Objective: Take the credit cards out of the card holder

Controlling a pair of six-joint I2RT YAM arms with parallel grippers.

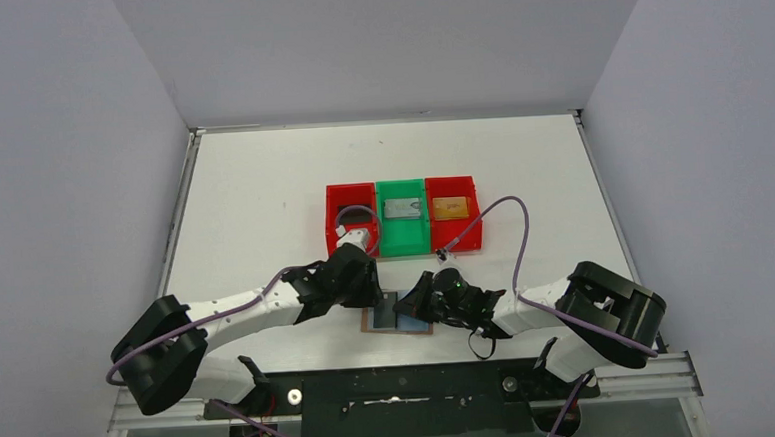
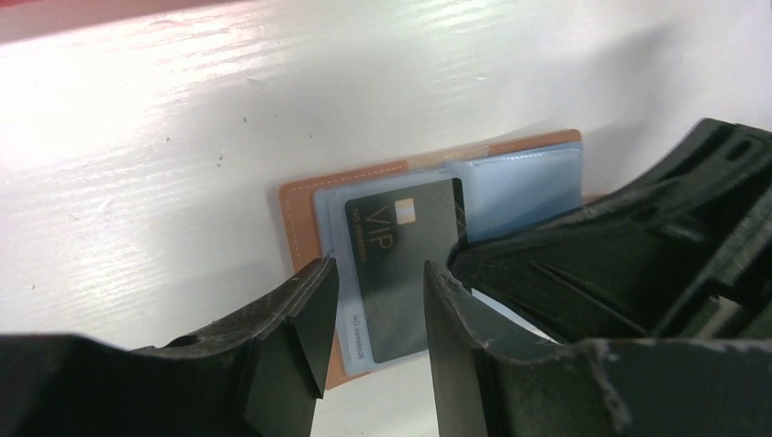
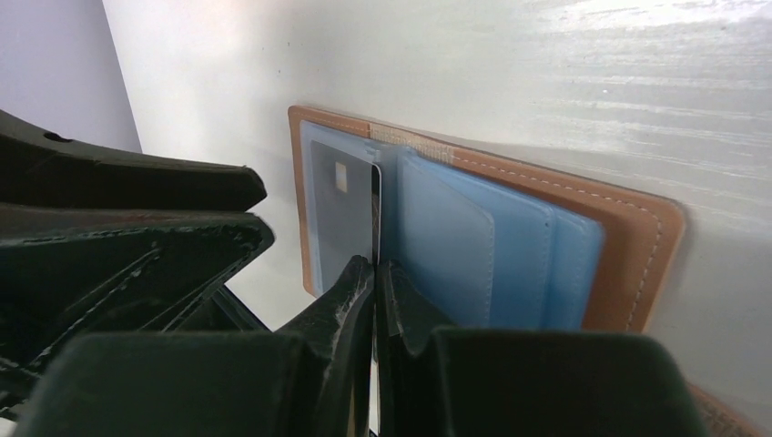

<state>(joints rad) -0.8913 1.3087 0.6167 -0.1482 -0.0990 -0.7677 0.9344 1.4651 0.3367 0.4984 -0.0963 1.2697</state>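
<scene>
1. Card holder lay open on the table, just under both grippers' tips. One black card sat in its clear pocket, seen thru the gap of the L gripper.
2. L gripper: part-open, medium gap, holding nothing. One finger was on each side of the card, just above it. Couldn't tell if either touched.
3. R gripper: pinched fully shut, the thin raised edge of the card or its pocket running in betw. the tips. Tips sat at the holder's centre fold, right at the card's edge. Couldn't tell if they pressed down.
4. Risks, as I judged them:
 - Card was flat and thin, so the L fingers might close on the plastic pocket instead and drag the whole holder along.
 - If the R tips weren't pinning the holder, it could slide or fold shut on the pull.
 - The two grippers were v. close, so they could bump.
5. Containers, all beyond the fingertips:
 - Green bin, ahead betw. both grippers: silver-grey card.
 - R-side red bin, ahead of the R gripper: gold-orange card.
 - L-side red bin, ahead of the L gripper: contents unclear, partly hidden.
 - Holder's pale blue pockets, R gripper's side: no card showing.
</scene>
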